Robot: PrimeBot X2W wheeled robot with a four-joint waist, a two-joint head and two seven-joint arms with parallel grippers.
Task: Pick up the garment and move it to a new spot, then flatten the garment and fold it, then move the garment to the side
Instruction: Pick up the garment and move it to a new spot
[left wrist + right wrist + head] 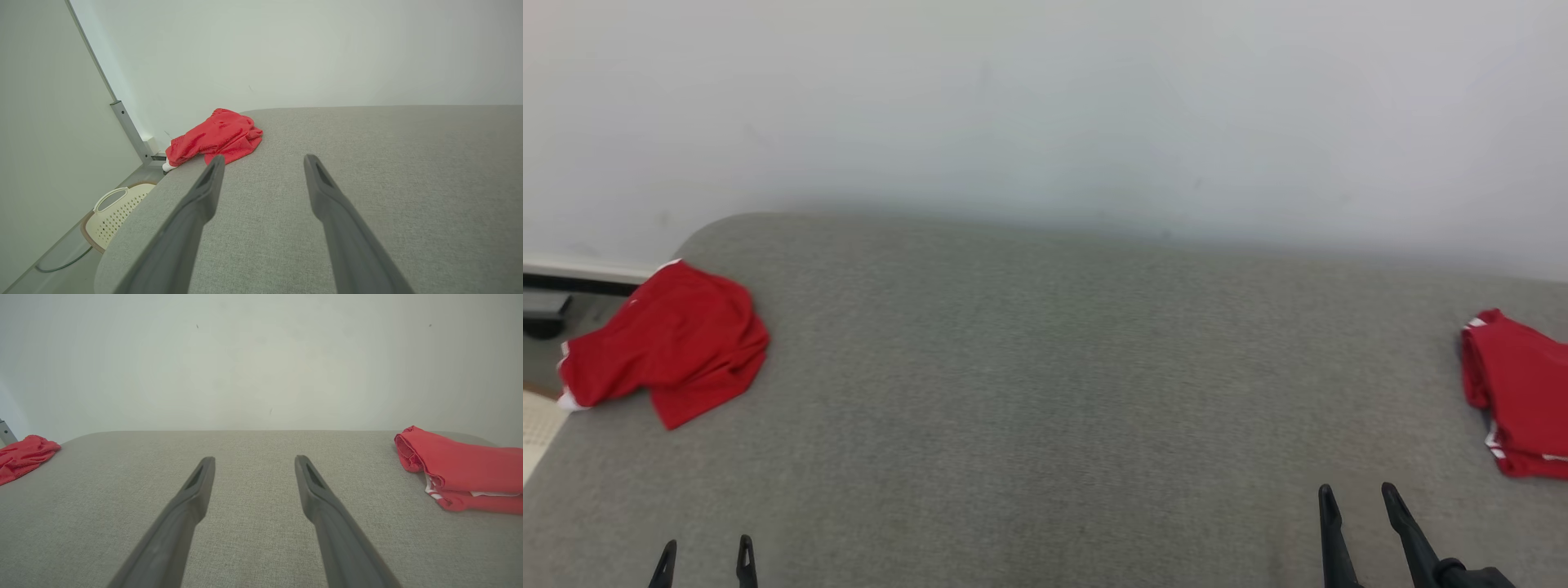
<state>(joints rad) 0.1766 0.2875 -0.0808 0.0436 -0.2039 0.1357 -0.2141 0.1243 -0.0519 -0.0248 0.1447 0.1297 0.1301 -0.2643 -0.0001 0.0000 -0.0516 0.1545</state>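
Both grippers open and empty, with nothing picked up yet.
Jaws spread wide on the left gripper (707, 547) and the right gripper (1357, 492), pinching nothing, low over the grey cushion (1045, 392). Well off to the left, at the cushion's edge, a crumpled red garment (670, 343), not touched. Well off to the right, a folded red garment (1515, 392), probably done and put aside. For the crumpled one, looks like everything left to do: pick up, move, flatten, fold, set aside.

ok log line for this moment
left claw open, empty | right claw open, empty | crumpled red garment at left edge | folded red garment at right
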